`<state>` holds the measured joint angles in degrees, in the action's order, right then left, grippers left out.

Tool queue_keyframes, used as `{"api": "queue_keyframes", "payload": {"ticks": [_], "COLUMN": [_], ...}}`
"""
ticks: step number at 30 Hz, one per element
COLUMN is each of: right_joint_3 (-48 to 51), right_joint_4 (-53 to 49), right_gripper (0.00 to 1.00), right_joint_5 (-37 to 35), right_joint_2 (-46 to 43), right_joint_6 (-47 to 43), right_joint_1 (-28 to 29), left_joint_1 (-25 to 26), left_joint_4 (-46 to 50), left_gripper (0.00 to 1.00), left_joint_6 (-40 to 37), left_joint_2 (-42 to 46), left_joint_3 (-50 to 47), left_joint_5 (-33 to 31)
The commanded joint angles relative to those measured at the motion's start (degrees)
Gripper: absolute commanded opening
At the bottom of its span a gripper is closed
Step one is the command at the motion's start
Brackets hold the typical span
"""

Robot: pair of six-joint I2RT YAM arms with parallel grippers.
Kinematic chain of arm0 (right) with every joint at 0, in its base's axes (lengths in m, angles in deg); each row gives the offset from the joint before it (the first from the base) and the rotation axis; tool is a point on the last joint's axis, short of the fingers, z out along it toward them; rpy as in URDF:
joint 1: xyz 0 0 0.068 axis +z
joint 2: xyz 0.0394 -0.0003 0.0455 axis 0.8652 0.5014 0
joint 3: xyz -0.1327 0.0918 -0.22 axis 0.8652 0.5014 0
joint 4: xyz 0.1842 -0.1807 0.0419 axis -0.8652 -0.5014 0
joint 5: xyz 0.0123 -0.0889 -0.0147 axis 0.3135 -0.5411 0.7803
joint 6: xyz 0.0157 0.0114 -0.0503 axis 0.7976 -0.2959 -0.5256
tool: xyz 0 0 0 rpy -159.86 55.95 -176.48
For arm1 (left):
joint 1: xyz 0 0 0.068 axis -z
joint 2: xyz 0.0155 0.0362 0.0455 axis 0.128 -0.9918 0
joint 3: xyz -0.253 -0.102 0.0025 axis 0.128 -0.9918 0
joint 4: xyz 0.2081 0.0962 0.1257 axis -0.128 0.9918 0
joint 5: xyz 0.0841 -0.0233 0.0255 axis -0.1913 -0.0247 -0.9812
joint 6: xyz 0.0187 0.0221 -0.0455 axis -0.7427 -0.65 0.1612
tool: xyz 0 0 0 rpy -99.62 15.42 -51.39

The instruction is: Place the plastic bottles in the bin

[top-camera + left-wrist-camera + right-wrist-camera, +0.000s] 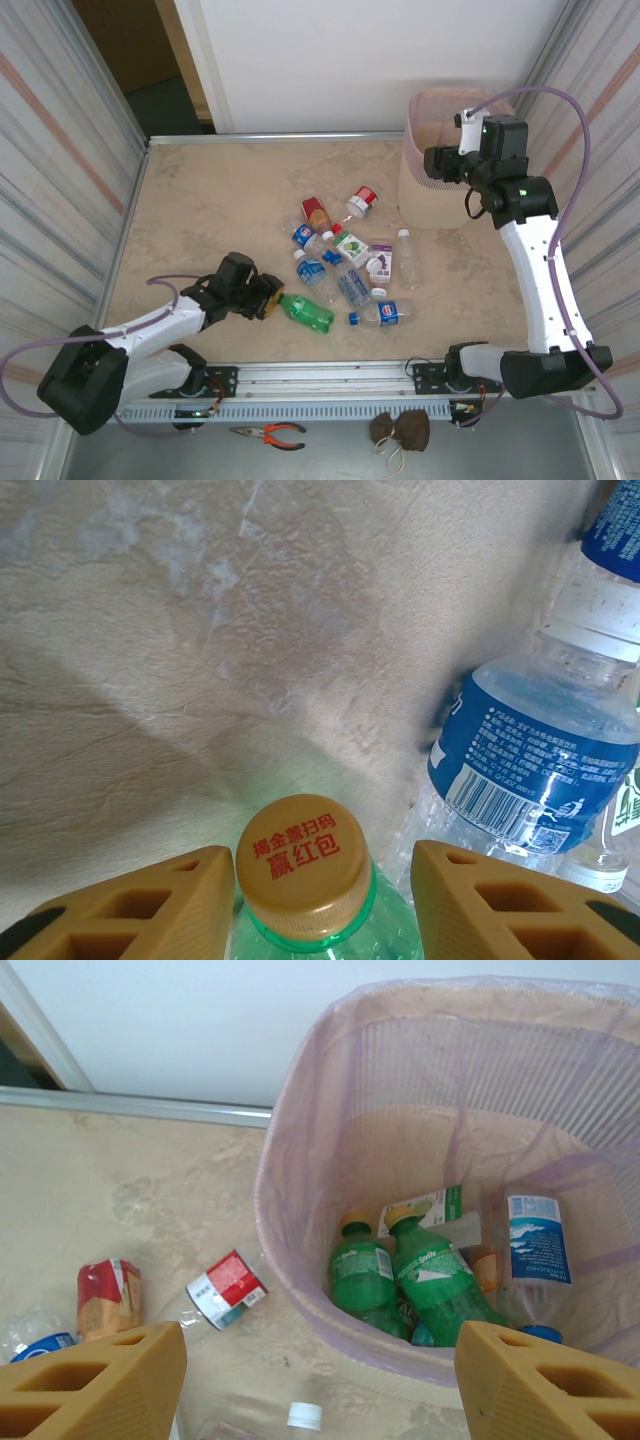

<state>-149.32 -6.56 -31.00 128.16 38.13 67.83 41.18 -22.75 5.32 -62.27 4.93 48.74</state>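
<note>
Straddling the green bottle's [306, 312] cap [303, 865], the left gripper [267, 298] stands apart, unclamped. The bottle lies along 10-to-4 o'clock, cap at 10. At 1 o'clock, the right gripper [320, 1370] gapes empty above the bin [300, 1160], whose inside holds green bottles [400, 1280].

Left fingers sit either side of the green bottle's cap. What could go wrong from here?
The left gripper straddles the green bottle at its cap, far from its middle: lifted there, it may swing or slip out. The blue-labelled bottle lies beside one finger and could get nudged and roll.
</note>
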Motion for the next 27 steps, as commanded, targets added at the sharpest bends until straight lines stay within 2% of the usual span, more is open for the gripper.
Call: {"api": "queue_keyframes", "payload": {"ticks": [1, 8, 27], "right_joint_3": [0.15, -0.07, -0.75], "right_joint_4": [0.9, 0.54, -0.03], "right_gripper": [0.7, 0.7, 0.69], "right_joint_5": [0.89, 0.49, 1.06], "right_joint_2": [-1.91, -2.54, -4.08], "right_joint_6": [1.54, 1.23, 1.18], "right_joint_1": [0.34, 0.38, 0.42], "left_joint_1": [0.32, 0.31, -0.91], "left_joint_4": [-1.73, -6.33, -2.94], "left_gripper": [0.5, 0.47, 0.3], "left_joint_6": [1.27, 2.55, 2.14], "left_joint_2": [-0.75, -3.0, 3.04], "left_joint_3": [-1.39, -2.16, -2.7], "left_joint_5": [-0.2, -0.79, -3.17]}}
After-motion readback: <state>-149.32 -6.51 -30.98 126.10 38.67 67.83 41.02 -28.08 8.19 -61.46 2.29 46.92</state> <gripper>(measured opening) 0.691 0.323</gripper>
